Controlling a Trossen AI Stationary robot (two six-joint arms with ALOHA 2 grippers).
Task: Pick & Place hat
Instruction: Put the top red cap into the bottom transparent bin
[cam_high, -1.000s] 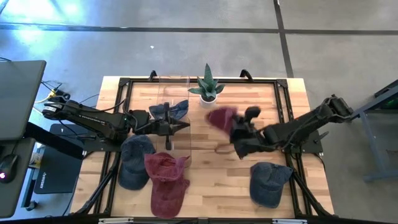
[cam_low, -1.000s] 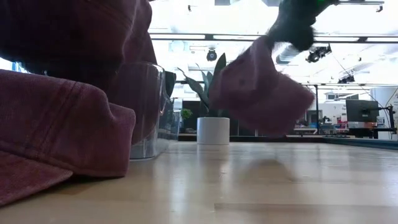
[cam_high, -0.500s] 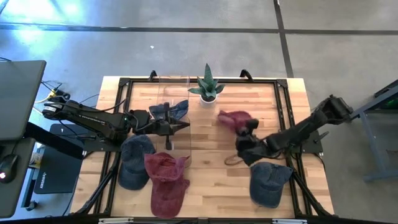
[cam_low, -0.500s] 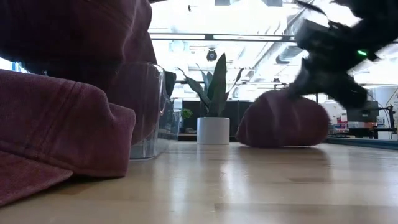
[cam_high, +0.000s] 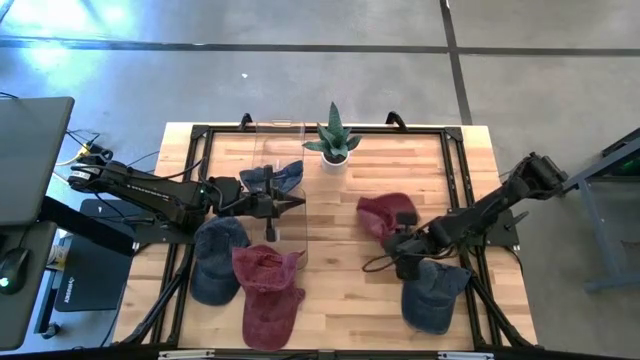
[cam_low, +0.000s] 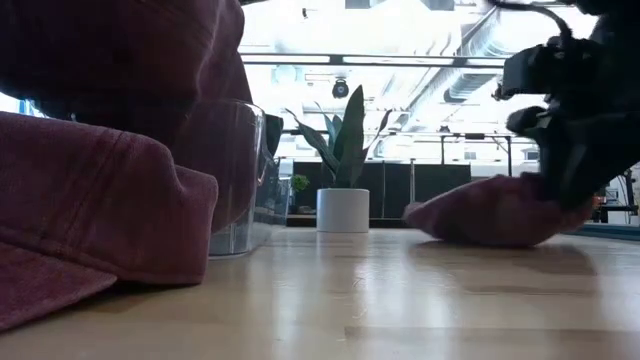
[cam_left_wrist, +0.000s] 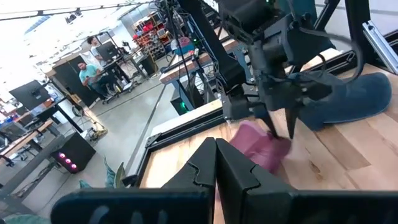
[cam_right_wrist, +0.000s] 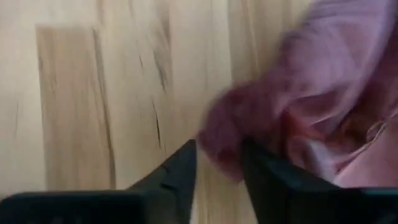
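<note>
Soft cloth hat (cam_high: 383, 213); wooden table (cam_high: 340, 290)

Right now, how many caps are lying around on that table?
5: a maroon cap by the right gripper, blue cap below it, blue cap and maroon cap lower left, another blue cap behind the clear stand.

Grey concrete floor (cam_high: 300, 80) crossed by dark seam lines, butcher-block wooden table (cam_high: 340, 300) on a black frame, white ceiling with ducts and bright strip lights (cam_low: 400, 60), desks with monitors (cam_left_wrist: 28, 93), seated person (cam_left_wrist: 84, 68) beyond.
</note>
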